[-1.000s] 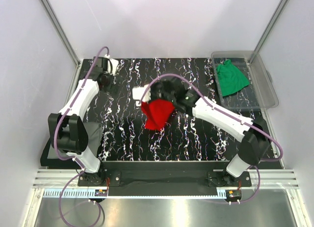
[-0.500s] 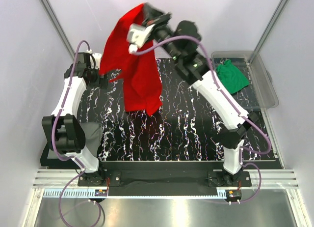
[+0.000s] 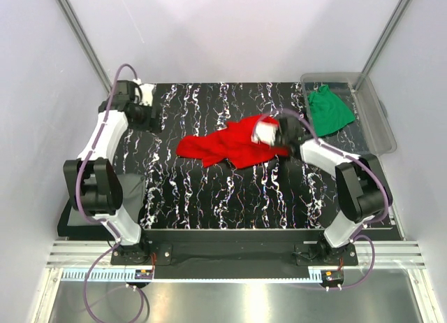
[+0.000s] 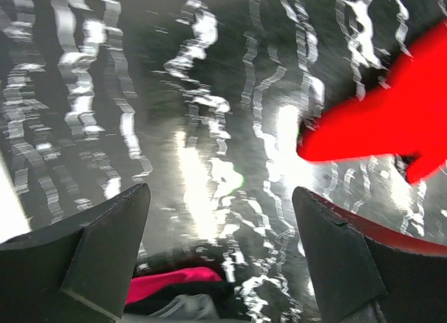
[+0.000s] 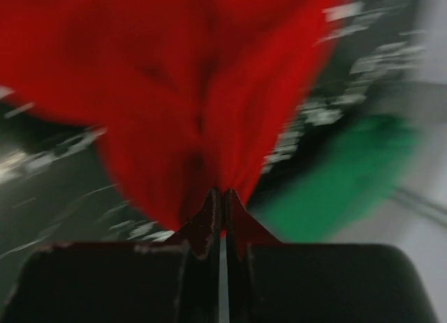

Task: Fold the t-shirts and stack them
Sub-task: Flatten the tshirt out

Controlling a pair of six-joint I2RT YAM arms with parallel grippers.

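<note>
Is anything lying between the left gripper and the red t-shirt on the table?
Nothing visible does. Only bare marbled table separates the open left gripper from the red t-shirt, whose far side the right gripper pinches.

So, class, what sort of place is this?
Probably a robot lab cell: left arm and right arm bolted at a black marbled table, plain white walls, a clear bin holding a green t-shirt.

The red t-shirt (image 3: 223,147) lies rumpled, spreading left from the right gripper (image 3: 265,135) at its edge, while the green t-shirt (image 3: 328,110) sits in the bin (image 3: 376,110) to that gripper's right.
</note>
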